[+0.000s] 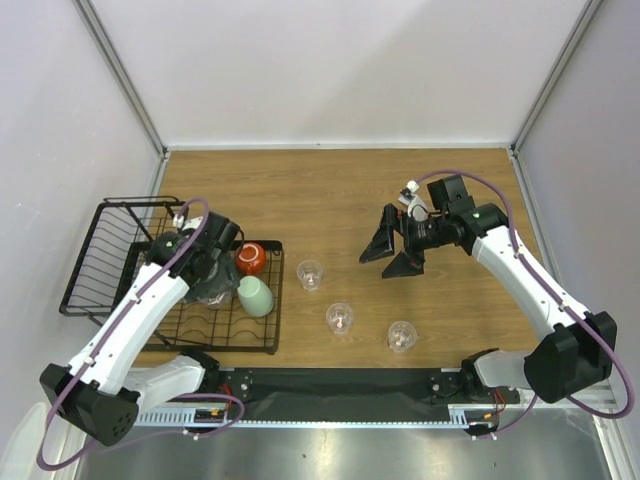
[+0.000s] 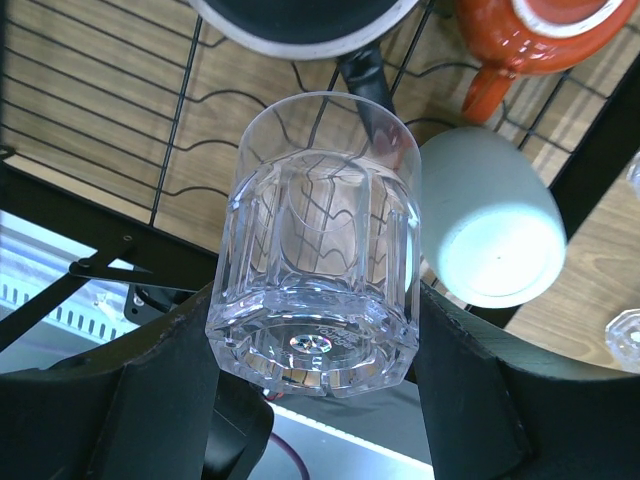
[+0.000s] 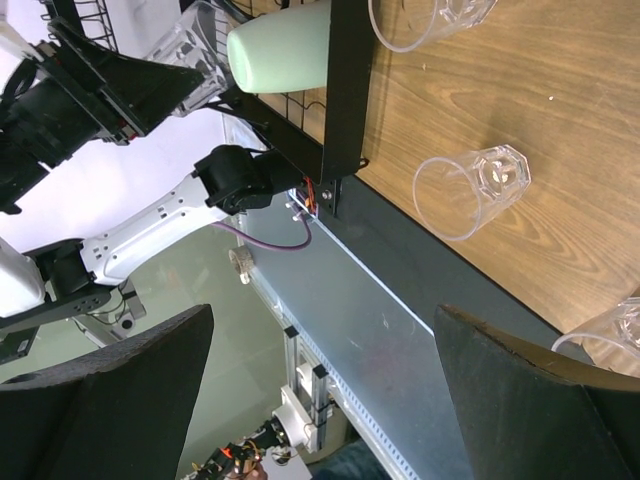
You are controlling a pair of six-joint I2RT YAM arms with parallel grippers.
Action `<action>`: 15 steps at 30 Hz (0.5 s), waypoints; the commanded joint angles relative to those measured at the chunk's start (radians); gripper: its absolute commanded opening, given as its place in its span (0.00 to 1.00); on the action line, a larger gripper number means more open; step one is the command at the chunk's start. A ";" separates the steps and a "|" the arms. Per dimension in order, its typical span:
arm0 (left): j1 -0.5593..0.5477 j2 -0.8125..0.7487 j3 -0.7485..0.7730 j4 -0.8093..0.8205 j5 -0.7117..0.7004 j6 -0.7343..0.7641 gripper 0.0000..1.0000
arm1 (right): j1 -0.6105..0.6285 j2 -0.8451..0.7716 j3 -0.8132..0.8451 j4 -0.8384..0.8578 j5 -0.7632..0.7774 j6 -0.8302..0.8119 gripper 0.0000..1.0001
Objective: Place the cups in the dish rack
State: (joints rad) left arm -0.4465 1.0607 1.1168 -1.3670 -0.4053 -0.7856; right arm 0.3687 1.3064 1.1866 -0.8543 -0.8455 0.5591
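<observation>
My left gripper (image 2: 315, 312) is shut on a clear tumbler (image 2: 318, 240), held mouth-down over the flat grid of the black wire dish rack (image 2: 95, 100). On the rack beside it are a mint-green cup (image 2: 492, 232), an orange-red cup (image 2: 530, 35) and a dark mug (image 2: 300, 18). In the top view the left gripper (image 1: 210, 282) is over the rack (image 1: 100, 262), next to the orange cup (image 1: 250, 258) and mint cup (image 1: 256, 296). Three clear tumblers (image 1: 310, 274) (image 1: 340, 318) (image 1: 402, 336) stand on the table. My right gripper (image 1: 392, 256) is open and empty above the table, beyond them.
The right wrist view shows the rack's black corner frame (image 3: 345, 100), the mint cup (image 3: 280, 45), a tumbler (image 3: 470, 190) standing in view on the wood, and the table's front metal rail (image 3: 400, 330). White walls close in the table on three sides.
</observation>
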 commanded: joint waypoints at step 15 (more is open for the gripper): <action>0.009 -0.045 -0.077 -0.099 0.043 -0.035 0.00 | -0.025 0.013 0.002 -0.014 -0.033 -0.064 0.99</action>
State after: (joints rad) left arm -0.4465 1.0397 1.0489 -1.3624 -0.3622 -0.7967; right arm 0.3481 1.3170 1.1866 -0.8597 -0.8555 0.5220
